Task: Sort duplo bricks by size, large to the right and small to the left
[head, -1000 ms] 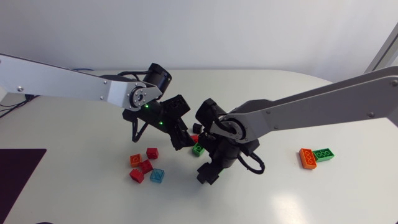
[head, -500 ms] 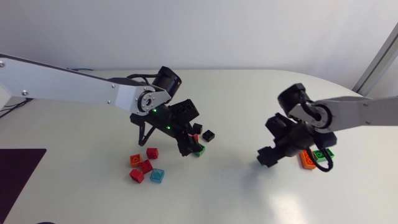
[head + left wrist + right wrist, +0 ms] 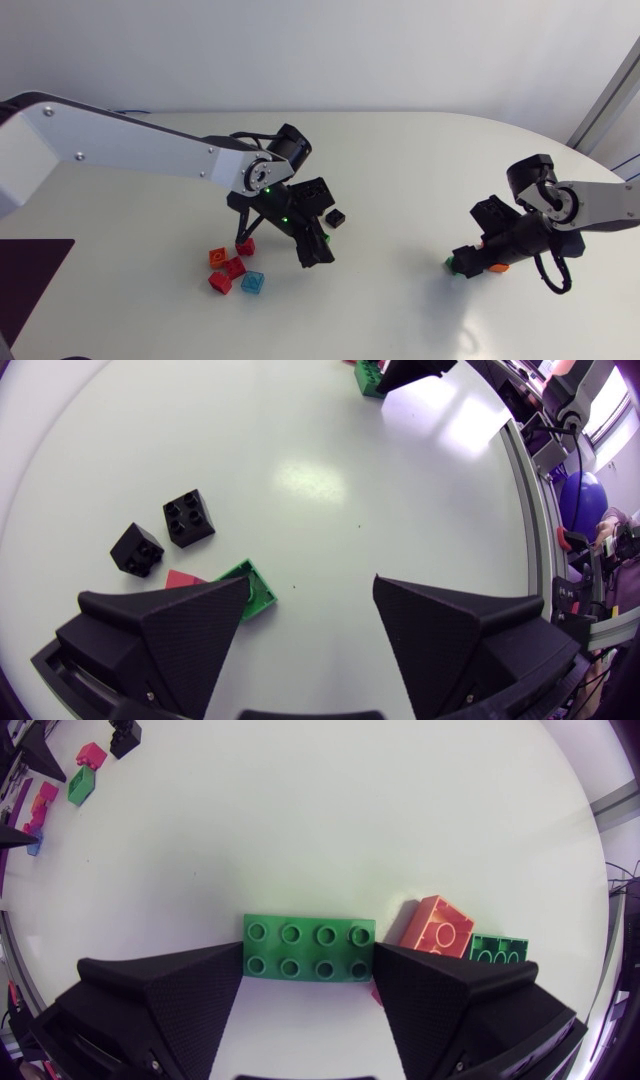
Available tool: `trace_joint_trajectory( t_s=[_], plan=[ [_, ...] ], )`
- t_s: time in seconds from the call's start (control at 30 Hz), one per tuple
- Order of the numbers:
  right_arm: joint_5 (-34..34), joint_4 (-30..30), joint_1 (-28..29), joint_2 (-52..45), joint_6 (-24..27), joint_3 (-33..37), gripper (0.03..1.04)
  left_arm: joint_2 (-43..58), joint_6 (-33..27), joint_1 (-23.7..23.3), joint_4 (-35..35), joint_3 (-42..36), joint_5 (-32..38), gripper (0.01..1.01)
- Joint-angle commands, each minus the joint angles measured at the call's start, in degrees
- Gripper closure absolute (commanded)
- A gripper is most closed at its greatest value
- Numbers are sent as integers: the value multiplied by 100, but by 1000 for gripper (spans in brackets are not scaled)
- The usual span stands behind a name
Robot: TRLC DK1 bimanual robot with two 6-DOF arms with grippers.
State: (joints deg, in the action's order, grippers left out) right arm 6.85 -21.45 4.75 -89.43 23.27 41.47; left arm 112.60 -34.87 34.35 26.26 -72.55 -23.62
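Low over the table [image 3: 330, 820], right claw [image 3: 308, 965] clasps long green brick [image 3: 309, 948].

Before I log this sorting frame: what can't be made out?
Head view: large green brick mostly hidden under right gripper.
Left wrist view: small green brick and red piece partly under a finger of left gripper.
Right wrist view: far green brick partly behind right gripper's finger.

Small bricks [image 3: 232, 267] at left; long brick [image 3: 310, 948] in right tool [image 3: 309, 958]
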Motion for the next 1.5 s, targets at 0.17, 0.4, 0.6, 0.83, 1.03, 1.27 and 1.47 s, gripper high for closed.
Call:
trace_joint_trajectory(
  t_s=[0.17, 0.4, 0.6, 0.83, 1.03, 1.27, 1.47],
  plan=[
    [-70, -386, -344, 567, 134, -394, 93, 623, -64, -367, 46, -690, 50, 225],
    [-44, -386, -519, 725, 20, -491, 93, 887, -72, -376, 46, -1024, 217, 225],
    [-35, -465, -528, 927, 20, -482, 93, 887, -90, -288, 265, -1059, 393, 257],
    [-35, -571, -607, 1112, -50, -535, 93, 896, 33, -174, 687, -1138, 384, 257],
    [-17, -579, -616, 1235, -59, -605, 93, 1151, 279, -104, 1382, -1648, 393, 257],
    [106, -553, -554, 1244, -33, -684, 93, 1449, 499, -7, 2058, -2202, 525, 261],
    [202, -527, -423, 1279, 73, -737, 93, 1792, 728, 10, 2788, -2790, 586, 262]
  ],
)
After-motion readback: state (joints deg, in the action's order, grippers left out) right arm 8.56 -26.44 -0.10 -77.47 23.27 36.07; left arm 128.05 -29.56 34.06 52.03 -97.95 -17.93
